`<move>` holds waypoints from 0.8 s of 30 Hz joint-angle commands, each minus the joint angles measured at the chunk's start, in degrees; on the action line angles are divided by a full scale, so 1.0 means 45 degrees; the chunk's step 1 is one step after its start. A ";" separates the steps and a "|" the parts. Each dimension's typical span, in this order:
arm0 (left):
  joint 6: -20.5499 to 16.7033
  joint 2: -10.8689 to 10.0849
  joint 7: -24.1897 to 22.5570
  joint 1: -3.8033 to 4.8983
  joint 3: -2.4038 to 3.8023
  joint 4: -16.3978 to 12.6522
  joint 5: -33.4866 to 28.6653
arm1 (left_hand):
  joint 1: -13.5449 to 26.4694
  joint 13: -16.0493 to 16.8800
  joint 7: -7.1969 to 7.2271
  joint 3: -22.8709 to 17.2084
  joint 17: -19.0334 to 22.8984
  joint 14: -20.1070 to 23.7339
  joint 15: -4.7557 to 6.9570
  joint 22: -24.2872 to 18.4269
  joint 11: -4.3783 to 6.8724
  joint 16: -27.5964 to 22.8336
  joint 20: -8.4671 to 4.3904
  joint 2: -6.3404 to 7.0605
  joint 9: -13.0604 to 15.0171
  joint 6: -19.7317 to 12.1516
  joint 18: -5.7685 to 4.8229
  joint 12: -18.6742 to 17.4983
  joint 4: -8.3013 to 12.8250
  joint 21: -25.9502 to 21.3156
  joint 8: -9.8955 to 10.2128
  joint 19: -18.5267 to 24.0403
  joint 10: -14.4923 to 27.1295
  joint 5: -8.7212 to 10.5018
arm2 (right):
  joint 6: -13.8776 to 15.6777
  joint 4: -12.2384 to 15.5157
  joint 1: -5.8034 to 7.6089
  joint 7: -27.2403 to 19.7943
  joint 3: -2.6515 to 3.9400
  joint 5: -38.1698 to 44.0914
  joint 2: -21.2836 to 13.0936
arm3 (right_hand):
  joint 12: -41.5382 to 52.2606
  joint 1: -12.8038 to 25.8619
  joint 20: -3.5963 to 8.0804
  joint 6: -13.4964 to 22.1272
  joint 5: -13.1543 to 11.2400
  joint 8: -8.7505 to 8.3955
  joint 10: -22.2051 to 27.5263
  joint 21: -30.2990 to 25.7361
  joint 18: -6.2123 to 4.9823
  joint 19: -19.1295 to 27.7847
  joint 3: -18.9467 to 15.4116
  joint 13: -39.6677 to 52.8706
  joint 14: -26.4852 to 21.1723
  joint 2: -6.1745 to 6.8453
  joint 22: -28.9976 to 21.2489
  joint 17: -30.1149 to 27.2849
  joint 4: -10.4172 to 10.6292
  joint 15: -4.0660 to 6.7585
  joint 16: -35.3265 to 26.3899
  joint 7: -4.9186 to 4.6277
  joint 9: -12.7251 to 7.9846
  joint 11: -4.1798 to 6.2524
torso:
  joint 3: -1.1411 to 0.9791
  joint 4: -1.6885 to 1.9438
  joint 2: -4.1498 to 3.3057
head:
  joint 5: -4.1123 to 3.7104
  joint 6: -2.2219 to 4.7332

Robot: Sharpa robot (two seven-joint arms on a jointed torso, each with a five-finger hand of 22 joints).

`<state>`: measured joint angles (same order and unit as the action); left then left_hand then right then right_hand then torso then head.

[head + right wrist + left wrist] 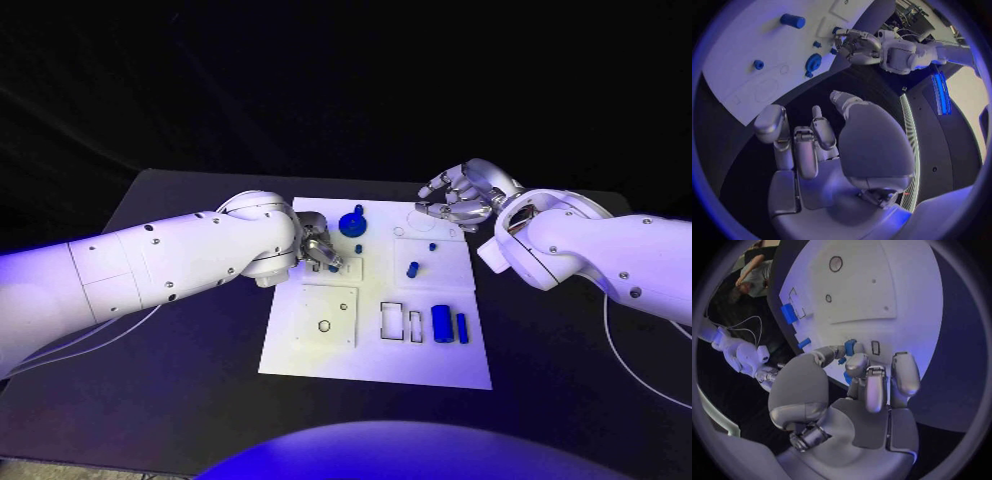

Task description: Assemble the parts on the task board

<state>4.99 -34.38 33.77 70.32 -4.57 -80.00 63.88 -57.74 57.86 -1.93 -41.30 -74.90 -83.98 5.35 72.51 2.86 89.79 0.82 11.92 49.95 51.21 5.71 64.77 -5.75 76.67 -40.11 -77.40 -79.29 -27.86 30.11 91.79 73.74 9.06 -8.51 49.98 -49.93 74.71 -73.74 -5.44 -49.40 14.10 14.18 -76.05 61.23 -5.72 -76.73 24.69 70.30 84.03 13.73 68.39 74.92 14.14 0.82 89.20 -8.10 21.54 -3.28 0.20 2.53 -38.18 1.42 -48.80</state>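
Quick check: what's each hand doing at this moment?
Left hand: pinching a small blue part over the task board.
Right hand: open, holding nothing.

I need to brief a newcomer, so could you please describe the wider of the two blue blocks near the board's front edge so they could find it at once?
Start at the white rectangular task board in the middle of the black table. Near its front edge, towards the robot's right, two upright blue blocks stand side by side just right of two outlined rectangular slots. The wide blue block is the one nearer the slots, broader than the slim blue block beside it.

White task board with blue parts on a black table; silver fingers.
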 commanded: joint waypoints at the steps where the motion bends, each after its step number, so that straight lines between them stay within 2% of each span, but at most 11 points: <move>1: 0.0335 0.0076 -0.0022 -0.0040 -0.0024 -0.0018 -0.0307 | 0.0165 0.0022 0.0291 -0.0029 -0.3355 -0.1339 0.0120 0.0013 0.0048 0.0046 -0.0026 0.0020 -0.0057 0.0324 -0.0247 0.0085 -0.0111 -0.0074 0.0091 -0.0093 -0.0019 0.0332 | -0.0156 -0.0003 -0.0009 -0.0033 0.0000 0.0126 0.0002 | -0.0067 0.0085 0.0027 0.0073 0.0051 0.0082 0.0073 -0.0017 -0.0201 0.0068 0.0010 0.0000 0.1167 -0.0004 0.0011 0.2761 0.0038 -0.0025 -0.0053 0.0003 0.0013 -0.0010 | 0.0003 0.0002 -0.0005 | 0.0000 0.0000; 4: 0.0311 0.0087 -0.0011 -0.0040 -0.0025 0.0013 -0.0329 | 0.0239 0.0030 0.0292 0.0180 -0.3355 -0.1339 0.0122 0.0009 0.0048 0.0046 -0.0031 0.0081 -0.0132 0.0375 -0.0247 0.0090 -0.0425 -0.0124 0.0154 -0.0108 -0.0001 0.0891 | -0.0160 -0.0008 -0.0012 -0.0036 0.0000 0.0126 0.0004 | -0.0067 0.0085 0.0027 0.0073 0.0051 0.0082 0.0073 -0.0017 -0.0201 0.0068 0.0010 0.0000 0.1167 -0.0004 0.0011 0.2761 0.0038 -0.0025 -0.0053 0.0003 0.0013 -0.0010 | 0.0009 0.0002 -0.0010 | -0.0003 0.0007; 9: 0.0277 0.0114 0.0017 -0.0040 -0.0025 0.0070 -0.0359 | 0.0389 0.0054 0.0271 0.0610 -0.3355 -0.1339 0.0111 0.0028 0.0031 0.0046 -0.0027 0.0185 -0.0202 0.0456 -0.0250 0.0112 -0.0868 -0.0163 0.0200 -0.0134 0.0000 0.1170 | -0.0144 -0.0012 -0.0019 -0.0053 0.0000 0.0125 0.0008 | -0.0067 0.0085 0.0027 0.0073 0.0051 0.0082 0.0073 -0.0017 -0.0201 0.0068 0.0010 0.0000 0.1167 -0.0004 0.0011 0.2761 0.0038 -0.0025 -0.0053 0.0003 0.0013 -0.0010 | 0.0009 0.0007 -0.0009 | -0.0019 -0.0007; 12: 0.0277 0.0130 0.0046 -0.0039 -0.0025 0.0108 -0.0398 | 0.0514 0.0087 0.0243 0.1226 -0.3355 -0.1339 0.0094 0.0056 0.0004 0.0046 -0.0014 0.0267 -0.0269 0.0499 -0.0254 0.0144 -0.1378 -0.0194 0.0255 -0.0161 -0.0011 0.1624 | -0.0059 -0.0008 -0.0026 -0.0110 0.0000 0.0117 0.0008 | -0.0056 0.0099 0.0027 0.0080 0.0045 0.0091 0.0063 -0.0004 -0.0197 0.0060 0.0013 0.0012 0.1169 -0.0004 0.0024 0.2769 0.0052 -0.0025 -0.0051 0.0003 0.0016 -0.0011 | 0.0010 0.0007 -0.0014 | -0.0031 -0.0023; 16: 0.0273 0.0149 0.0081 -0.0039 -0.0025 0.0164 -0.0424 | 0.0458 0.0135 0.0223 0.1975 -0.3355 -0.1339 0.0087 0.0077 -0.0012 0.0046 -0.0009 0.0324 -0.0319 0.0520 -0.0253 0.0181 -0.1831 -0.0237 0.0297 -0.0174 -0.0019 0.1439 | -0.0016 -0.0014 -0.0036 -0.0135 0.0001 0.0110 0.0005 | -0.0058 0.0099 0.0028 0.0081 0.0047 0.0097 0.0065 -0.0001 -0.0196 0.0057 0.0019 0.0006 0.1173 -0.0006 0.0028 0.2781 0.0055 -0.0025 -0.0046 0.0003 0.0018 -0.0010 | 0.0011 0.0003 -0.0010 | -0.0032 -0.0008; 24: 0.0264 0.0157 0.0147 -0.0039 -0.0025 0.0247 -0.0439 | 0.0371 0.0135 0.0208 0.2594 -0.3355 -0.1339 0.0076 0.0114 -0.0026 0.0046 -0.0003 0.0295 -0.0362 0.0535 -0.0256 0.0177 -0.2270 -0.0259 0.0333 -0.0196 -0.0008 0.1586 | -0.0005 -0.0027 -0.0044 -0.0132 0.0001 0.0095 0.0001 | -0.0066 0.0117 0.0028 0.0093 0.0038 0.0103 0.0074 -0.0016 -0.0199 0.0062 0.0015 -0.0007 0.1166 0.0004 0.0019 0.2756 0.0070 -0.0025 -0.0056 0.0002 0.0020 -0.0012 | 0.0008 0.0003 -0.0001 | -0.0025 -0.0035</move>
<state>5.27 -33.86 34.37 70.25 -4.64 -78.82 62.69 -55.93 58.41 -0.62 -29.95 -74.91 -84.14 5.52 72.93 2.96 89.79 0.83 13.28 48.35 53.55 5.72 65.22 -16.12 75.77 -38.79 -77.82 -79.38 -20.93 30.23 91.67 73.59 8.91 -8.51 49.96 -49.93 74.71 -73.74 -5.44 -49.41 14.10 14.40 -76.05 61.23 -5.72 -76.73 24.69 70.30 84.03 13.73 68.49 74.91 14.14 0.82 89.19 -8.11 21.58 -3.28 0.24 2.55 -38.21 1.27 -48.91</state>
